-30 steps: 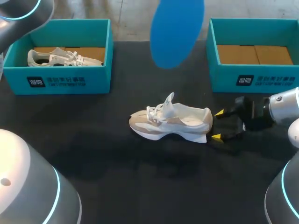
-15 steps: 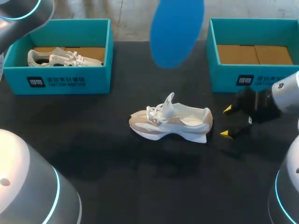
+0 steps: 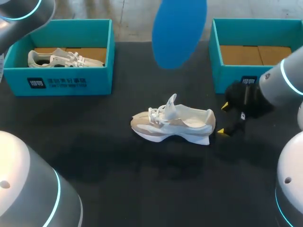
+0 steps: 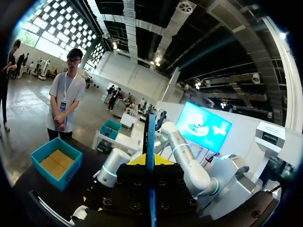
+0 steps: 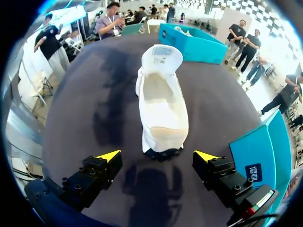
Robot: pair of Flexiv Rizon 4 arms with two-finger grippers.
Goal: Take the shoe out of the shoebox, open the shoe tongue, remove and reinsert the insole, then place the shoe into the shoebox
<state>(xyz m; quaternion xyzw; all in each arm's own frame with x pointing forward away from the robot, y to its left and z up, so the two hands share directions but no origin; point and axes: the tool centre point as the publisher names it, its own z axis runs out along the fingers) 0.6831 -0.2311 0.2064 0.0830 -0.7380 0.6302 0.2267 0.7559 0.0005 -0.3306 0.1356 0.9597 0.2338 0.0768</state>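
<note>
Backing off now, the right tool [image 3: 223, 119] has slid away from the heel toward 2 o'clock, and its fingers stand wide with nothing between them. Just ahead of it the shoe [image 3: 175, 124] sits upright mid-worktop [image 3: 94, 142], toe at 9 o'clock, heel at 3, tongue standing up, mouth gaping. Up high, the left tool [image 4: 150, 163] pinches the blue insole [image 3: 180, 30], seen edge-on from its wrist as a thin strip. That insole looks light, thin and floppy, so I'd feed it in toe-first. The shoe looks light too: soft mesh upper, white and beige panels, chunky foam sole. The firmer heel collar is the place to grip. A teal card box [image 3: 227, 80] sits at 2 o'clock, brown floor showing.
</note>
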